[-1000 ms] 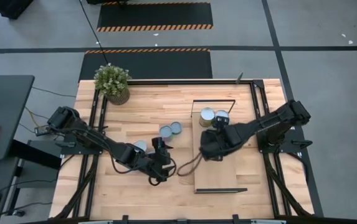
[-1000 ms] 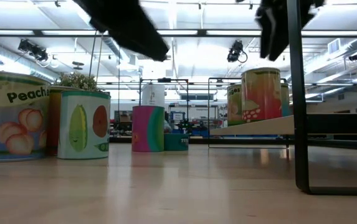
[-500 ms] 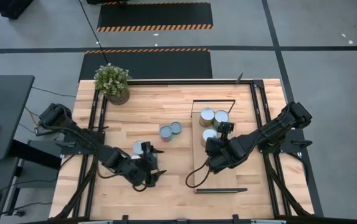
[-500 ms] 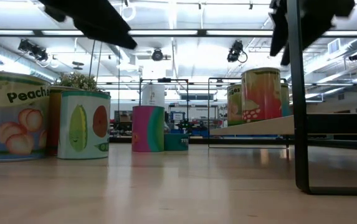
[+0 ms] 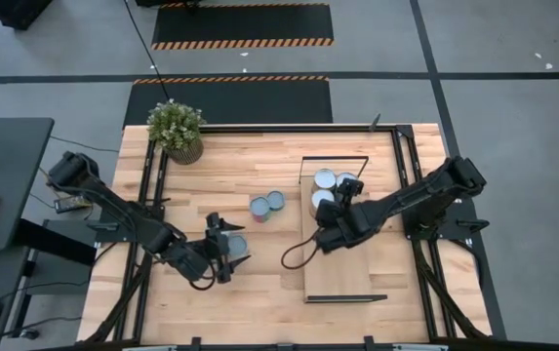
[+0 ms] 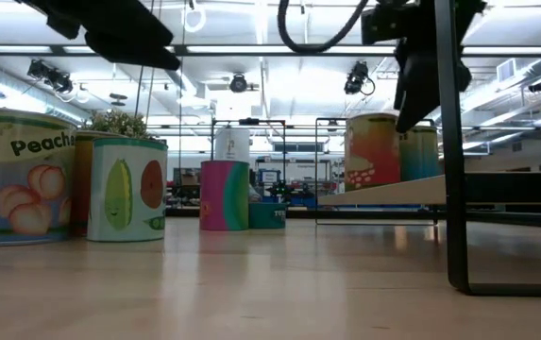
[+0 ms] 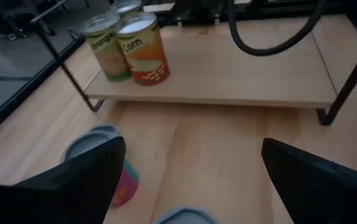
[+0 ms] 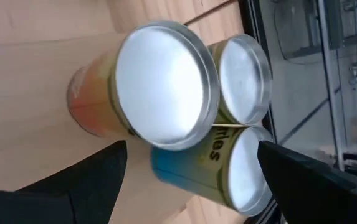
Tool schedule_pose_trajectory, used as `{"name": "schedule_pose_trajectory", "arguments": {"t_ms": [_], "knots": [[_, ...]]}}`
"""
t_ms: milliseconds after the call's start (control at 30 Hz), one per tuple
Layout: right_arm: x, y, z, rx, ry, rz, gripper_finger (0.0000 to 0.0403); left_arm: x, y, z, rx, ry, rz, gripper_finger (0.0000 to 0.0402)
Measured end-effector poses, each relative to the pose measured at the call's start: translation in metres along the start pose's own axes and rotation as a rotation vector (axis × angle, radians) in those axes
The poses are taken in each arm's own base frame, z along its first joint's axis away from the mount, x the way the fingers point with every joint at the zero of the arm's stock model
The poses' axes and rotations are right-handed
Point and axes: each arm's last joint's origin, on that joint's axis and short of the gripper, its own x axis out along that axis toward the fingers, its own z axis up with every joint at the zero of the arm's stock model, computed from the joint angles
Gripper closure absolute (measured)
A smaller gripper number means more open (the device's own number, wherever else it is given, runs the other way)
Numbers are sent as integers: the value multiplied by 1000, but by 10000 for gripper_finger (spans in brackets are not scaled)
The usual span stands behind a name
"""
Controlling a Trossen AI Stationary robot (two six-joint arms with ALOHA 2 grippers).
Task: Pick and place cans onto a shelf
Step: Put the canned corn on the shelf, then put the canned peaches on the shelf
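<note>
The right pincer is hovering, fingers apart, over cans on the shelf. The left pincer is gaping empty above a counter can.

"Peach" stands on a can; "Corn" on a shelf can.

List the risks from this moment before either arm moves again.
1. Three cans stand touching in a tight cluster at the shelf's far end; the open right tool hovers right by them, so a careless move could topple one.
2. The open left tool hovers at a can on the table; an off-centre grasp may tip it.
3. The right arm's cable loops off the shelf and might snag.
</note>
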Motion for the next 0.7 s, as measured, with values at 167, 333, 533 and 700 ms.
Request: {"name": "schedule_pose_trajectory", "arguments": {"t_ms": [167, 333, 533, 700], "knots": [[-11, -5, 9, 1, -20, 34, 35, -3, -1, 0, 0, -12, 4, 17], [-35, -10, 24, 44, -109, 97, 35, -3, -1, -2, 14, 10, -11, 17], [-52, 1, 49, 33, -320, 229, 35, -2, -2, -3, 19, 40, -71, 17], [-59, 4, 64, 59, -452, 307, 35, 1, 3, -6, -9, 73, -40, 17]]}}
